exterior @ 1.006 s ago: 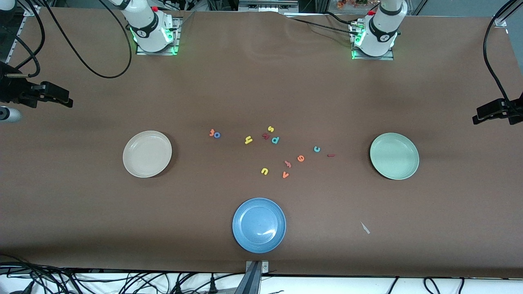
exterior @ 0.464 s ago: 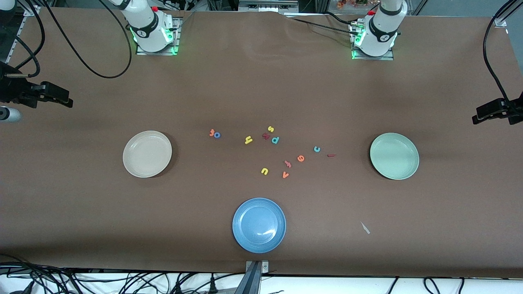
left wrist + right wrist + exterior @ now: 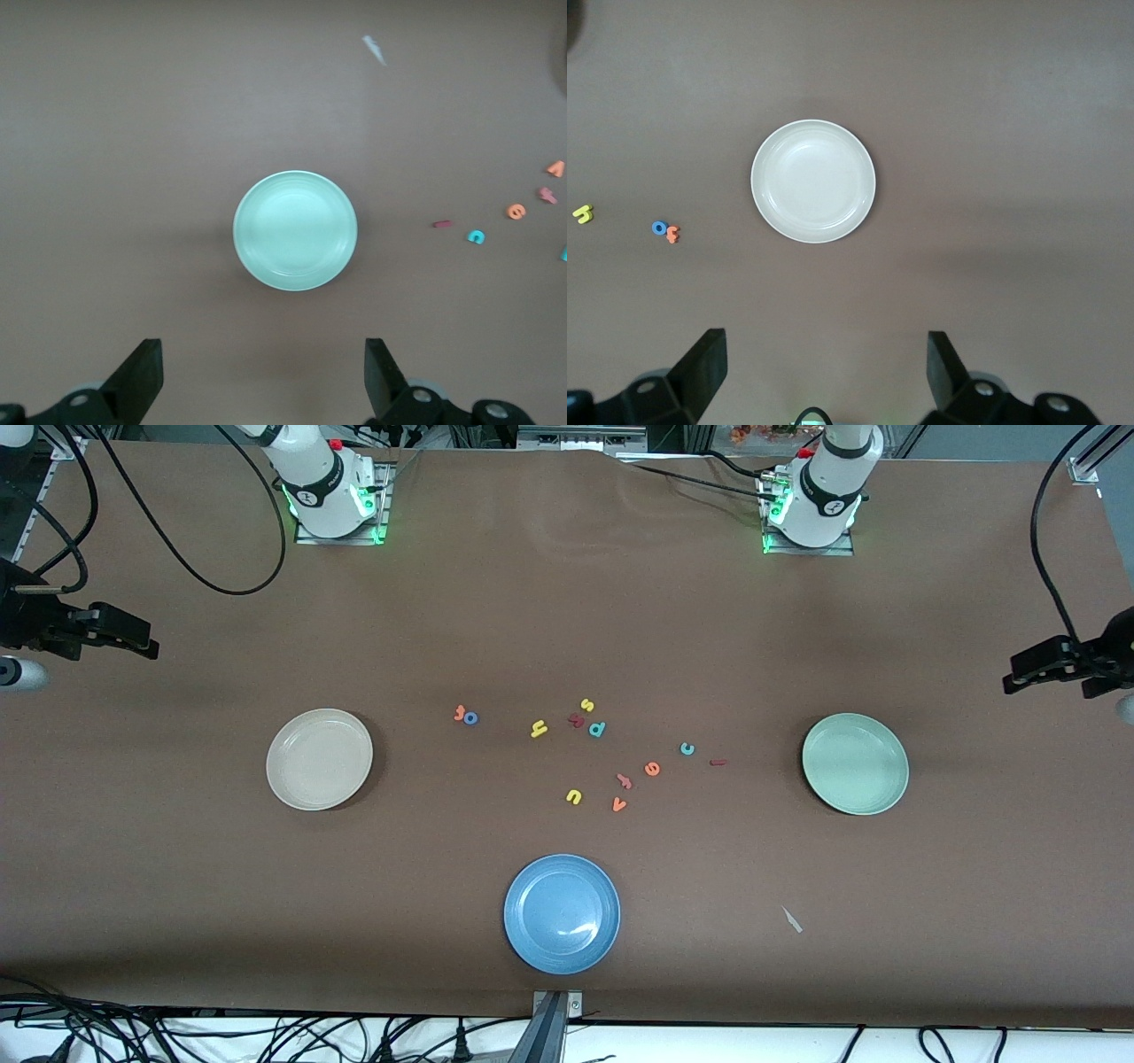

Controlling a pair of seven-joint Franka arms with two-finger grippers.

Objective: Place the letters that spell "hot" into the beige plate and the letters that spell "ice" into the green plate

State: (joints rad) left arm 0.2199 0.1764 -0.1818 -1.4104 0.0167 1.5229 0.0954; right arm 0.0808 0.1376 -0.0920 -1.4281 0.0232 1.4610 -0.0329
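The round cream-beige plate (image 3: 319, 759) lay toward the right arm's end of the brown surface (image 3: 567, 602), the round pale mint-green plate (image 3: 855, 763) toward the left arm's end, with broad bare room around each. Between them lay the small foam letters: orange t (image 3: 459, 712) touching blue ring o (image 3: 470, 718), yellow h (image 3: 538, 729), orange e (image 3: 652, 769), teal c (image 3: 687, 748) and dark red bar i (image 3: 718, 763). A round blue plate (image 3: 562, 913) sat nearer the front camera. The left hand (image 3: 264, 376) hung wide open and empty above the green plate's edge of the surface; the right hand (image 3: 826, 367), equally spread and empty, hung by the beige plate.
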